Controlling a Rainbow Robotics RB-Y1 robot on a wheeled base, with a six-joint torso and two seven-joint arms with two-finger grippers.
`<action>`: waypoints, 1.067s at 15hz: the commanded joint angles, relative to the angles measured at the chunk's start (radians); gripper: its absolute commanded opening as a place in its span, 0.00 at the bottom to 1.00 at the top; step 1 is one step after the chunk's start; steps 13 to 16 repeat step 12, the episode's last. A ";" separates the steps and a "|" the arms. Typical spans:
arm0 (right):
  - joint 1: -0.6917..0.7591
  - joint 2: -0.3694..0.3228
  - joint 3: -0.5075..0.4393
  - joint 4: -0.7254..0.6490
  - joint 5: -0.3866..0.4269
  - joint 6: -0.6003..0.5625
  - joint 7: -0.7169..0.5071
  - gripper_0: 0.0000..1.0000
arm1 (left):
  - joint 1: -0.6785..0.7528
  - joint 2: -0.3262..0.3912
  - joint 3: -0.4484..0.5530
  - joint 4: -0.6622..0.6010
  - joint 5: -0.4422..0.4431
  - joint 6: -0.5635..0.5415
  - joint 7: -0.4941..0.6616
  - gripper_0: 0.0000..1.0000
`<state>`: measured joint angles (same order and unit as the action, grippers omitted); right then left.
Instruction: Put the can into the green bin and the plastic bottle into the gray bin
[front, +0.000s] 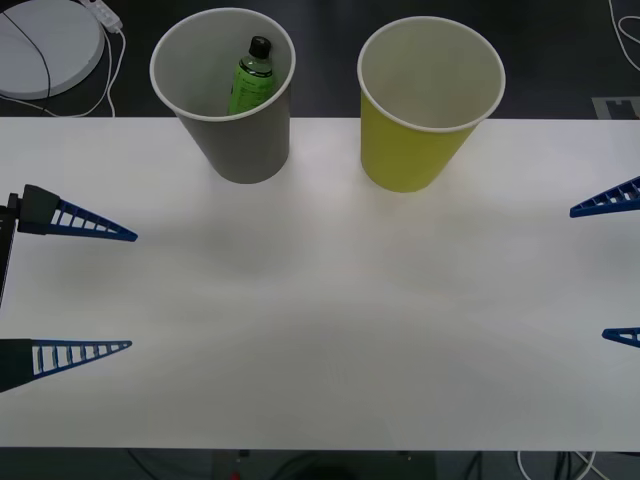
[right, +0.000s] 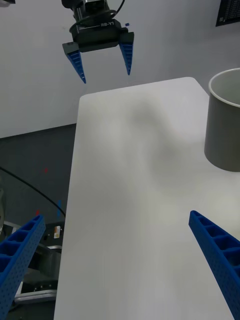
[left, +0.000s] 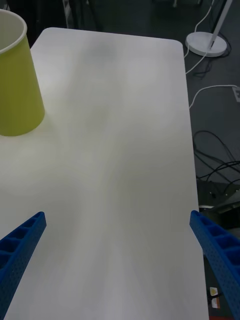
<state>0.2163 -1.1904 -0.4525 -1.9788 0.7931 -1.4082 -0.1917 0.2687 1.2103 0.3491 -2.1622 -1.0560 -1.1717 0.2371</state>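
The gray bin (front: 240, 115) stands at the table's far side, left of centre, and also appears in the right wrist view (right: 225, 125). The plastic bottle (front: 251, 78), green with a black cap, leans inside it. To its right stands the green bin (front: 425, 115), also seen in the left wrist view (left: 15, 80); what I see of its white inside is bare. The can is out of view. My left gripper (front: 132, 291) (left: 117, 215) hangs open over the table's left edge, holding nothing. My right gripper (front: 588, 273) (right: 116, 216) is open at the right edge, also holding nothing.
The white table (front: 320, 300) has bare surface between the two grippers and in front of the bins. A round white lamp base (front: 45, 45) with cables sits on the dark floor beyond the far left corner. My left gripper (right: 106, 77) shows across the table in the right wrist view.
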 joint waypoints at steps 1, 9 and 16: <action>0.000 0.000 0.000 0.000 0.000 0.000 0.000 1.00 | 0.006 0.000 0.013 -0.004 0.005 -0.016 -0.010 1.00; 0.000 0.000 0.000 0.000 0.000 0.000 0.000 1.00 | 0.007 0.000 0.021 -0.002 0.019 -0.028 -0.013 1.00; 0.000 0.000 0.000 0.000 0.000 0.000 0.000 1.00 | 0.007 0.000 0.021 -0.002 0.019 -0.028 -0.013 1.00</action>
